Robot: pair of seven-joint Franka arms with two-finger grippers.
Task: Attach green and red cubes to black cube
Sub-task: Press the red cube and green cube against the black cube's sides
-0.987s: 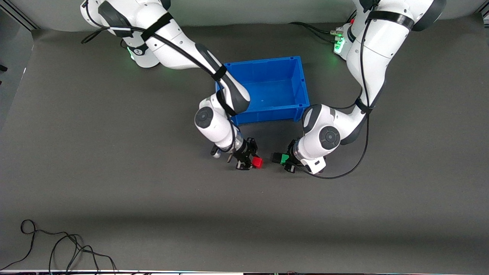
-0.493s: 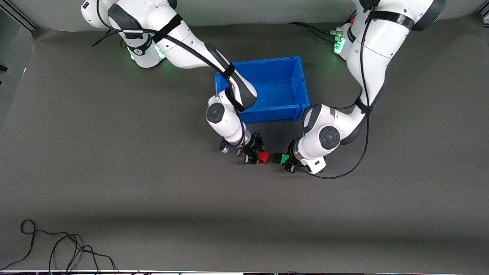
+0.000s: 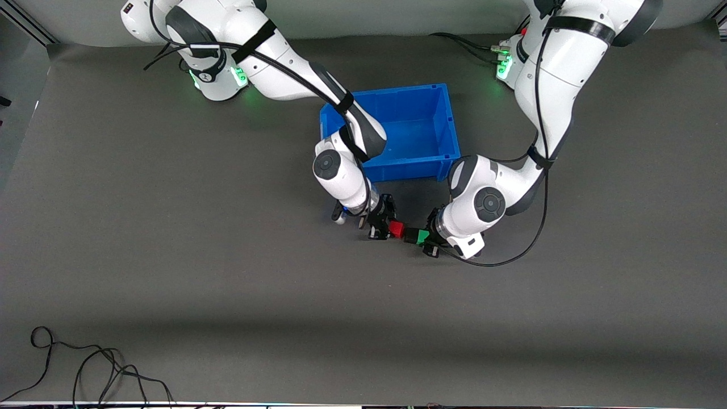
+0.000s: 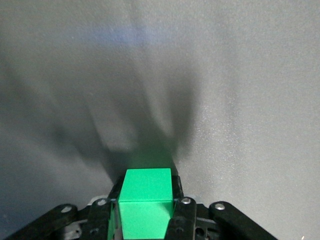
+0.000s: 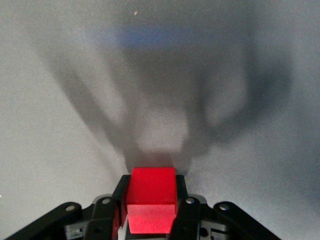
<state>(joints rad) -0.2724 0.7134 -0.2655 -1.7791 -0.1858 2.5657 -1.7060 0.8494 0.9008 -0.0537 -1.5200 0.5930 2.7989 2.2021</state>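
Note:
My right gripper point(image 3: 391, 229) is shut on the red cube point(image 3: 397, 229), which fills the gap between its fingers point(image 5: 186, 215) in the right wrist view point(image 5: 151, 200). My left gripper point(image 3: 425, 237) is shut on the green cube point(image 3: 422, 236) point(image 4: 146, 202). The black cube point(image 3: 410, 237) sits against the green cube's face toward the right arm. The red cube meets the black cube or stands a hair off it; I cannot tell which. All three hang in a row over the grey mat. Neither wrist view shows the black cube clearly.
The blue bin point(image 3: 448, 154) stands open just past the grippers, toward the robots' bases, with the right arm reaching over its corner. A loose black cable point(image 3: 85, 369) lies at the mat's near corner by the right arm's end.
My right gripper has carried the red cube toward the left gripper, closing the gap to the black cube. The left arm has held still with the green and black cubes.

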